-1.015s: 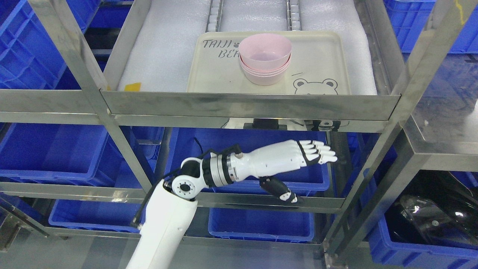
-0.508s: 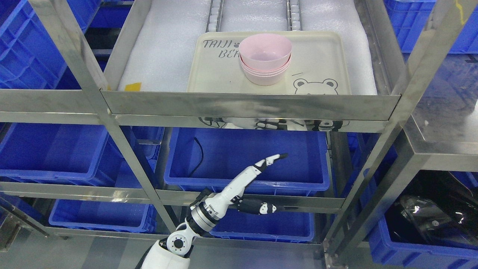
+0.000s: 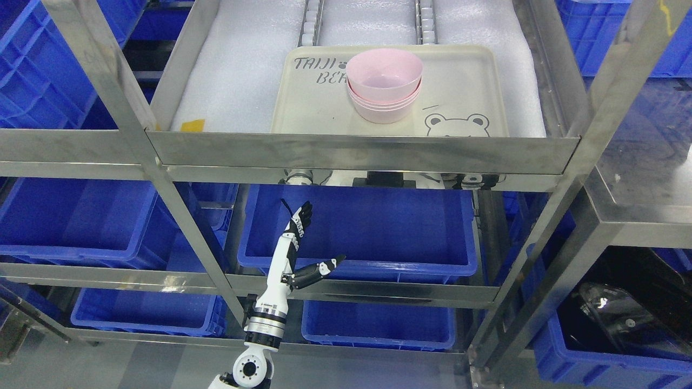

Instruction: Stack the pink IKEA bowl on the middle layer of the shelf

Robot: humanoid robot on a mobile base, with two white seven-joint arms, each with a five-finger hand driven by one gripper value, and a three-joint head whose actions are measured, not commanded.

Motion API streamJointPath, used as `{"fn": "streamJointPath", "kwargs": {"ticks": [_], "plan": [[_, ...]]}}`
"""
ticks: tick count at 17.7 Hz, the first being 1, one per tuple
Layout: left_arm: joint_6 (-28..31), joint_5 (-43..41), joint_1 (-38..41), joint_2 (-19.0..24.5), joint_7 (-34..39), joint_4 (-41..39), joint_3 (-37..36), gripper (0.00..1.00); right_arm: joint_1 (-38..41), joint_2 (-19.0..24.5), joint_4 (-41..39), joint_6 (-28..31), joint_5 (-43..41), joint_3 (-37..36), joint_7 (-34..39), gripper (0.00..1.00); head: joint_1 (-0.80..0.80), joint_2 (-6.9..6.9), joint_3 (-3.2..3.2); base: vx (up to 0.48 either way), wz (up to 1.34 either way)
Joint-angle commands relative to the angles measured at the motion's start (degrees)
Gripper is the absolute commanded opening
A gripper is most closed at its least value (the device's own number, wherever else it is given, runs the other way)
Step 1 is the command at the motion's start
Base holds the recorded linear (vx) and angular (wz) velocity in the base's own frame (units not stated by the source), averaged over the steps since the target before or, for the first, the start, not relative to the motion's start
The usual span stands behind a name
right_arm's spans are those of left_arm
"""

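Down low, I'm seeing my left hand [image 3: 294, 254] pointing upward, fingers straight, thumb splayed, gripping nothing, in front of a blue bin [image 3: 378, 227]. Farther back, pink bowls [image 3: 384, 84], about three nested, are sitting mouths up near the tray's [image 3: 465, 92] middle, on the steel shelf [image 3: 357, 151].

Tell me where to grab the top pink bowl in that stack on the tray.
Grip the top pink bowl by its rim, which flares wider than the bowls nested beneath and stands clear of them. Come from above and the open front of the shelf; the tray leaves room on either side for fingers.
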Motion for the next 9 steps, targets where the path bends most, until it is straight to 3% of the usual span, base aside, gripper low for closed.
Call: {"fn": "streamJointPath", "kwargs": {"ticks": [1, 9], "plan": [[7.91, 4.08, -1.18, 1.00, 0.68, -3.75, 1.64, 1.00, 1.32, -1.00, -1.00, 0.01, 0.00, 0.00, 0.05, 1.00, 0.00, 0.00, 0.00, 0.000, 0.00], [4.15, 4.44, -0.83, 1.00, 0.15, -6.14, -0.91, 1.00, 1.32, -1.00, -1.00, 0.01, 0.00, 0.00, 0.05, 1.00, 0.00, 0.00, 0.00, 0.000, 0.00]]}}
